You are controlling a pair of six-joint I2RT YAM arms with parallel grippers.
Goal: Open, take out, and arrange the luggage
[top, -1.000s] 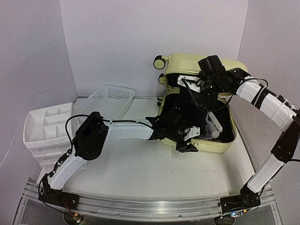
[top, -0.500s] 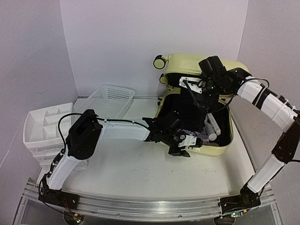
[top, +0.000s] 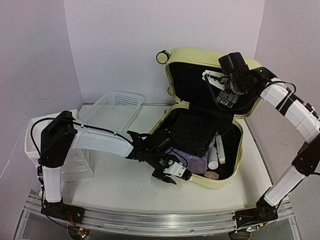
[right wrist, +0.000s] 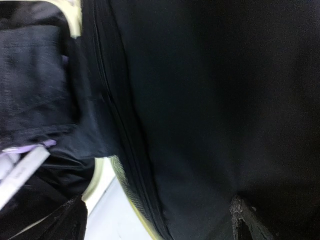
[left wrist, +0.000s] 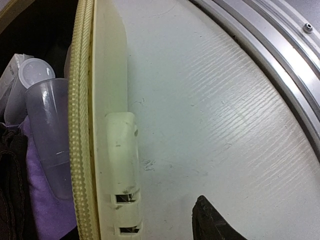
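Luggage [top: 220,181] open: we would brace the lid [top: 192,82] ahead of the wide-open right hand [top: 224,97]; whether the left hand [top: 172,175] grips, we cannot tell.

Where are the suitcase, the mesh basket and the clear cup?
suitcase [top: 200,53]: top view, lid's upper edge.
mesh basket [top: 117,106]: top view, its bare floor.
clear cup [left wrist: 47,125]: left wrist view, its side wall.

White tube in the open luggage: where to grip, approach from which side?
Pinch the white tube across its middle, coming straight down from above. It lies flat and uncovered in the open luggage, long axis roughly front to back, so close the jaws left-right across its narrow width.
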